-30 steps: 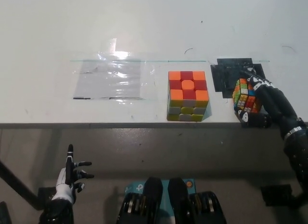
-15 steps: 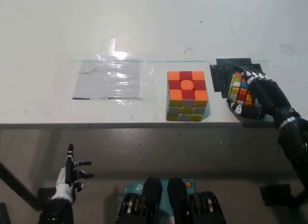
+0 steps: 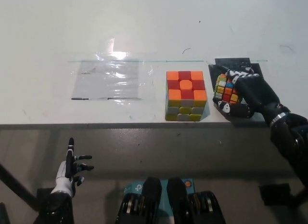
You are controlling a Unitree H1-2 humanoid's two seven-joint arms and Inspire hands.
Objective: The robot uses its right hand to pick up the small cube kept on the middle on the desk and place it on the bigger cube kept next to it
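Head view looking down over the desk edge: nearest, below the desk at the lower left, the white left hand (image 3: 72, 168) hangs idle with its fingers spread and nothing in it. At the right, the black right hand (image 3: 243, 94) reaches in from the bottom right and is wrapped around the small cube (image 3: 227, 87), a multicoloured puzzle cube held tilted just above the desk near its front edge. Just to its left, close but apart, the bigger cube (image 3: 186, 95) sits square on the white desk (image 3: 144, 26), orange and red on top, yellow and white on its near face. Behind the hand lies a black patch (image 3: 232, 64). Farther left lies a clear plastic sheet (image 3: 109, 79), catching glare.
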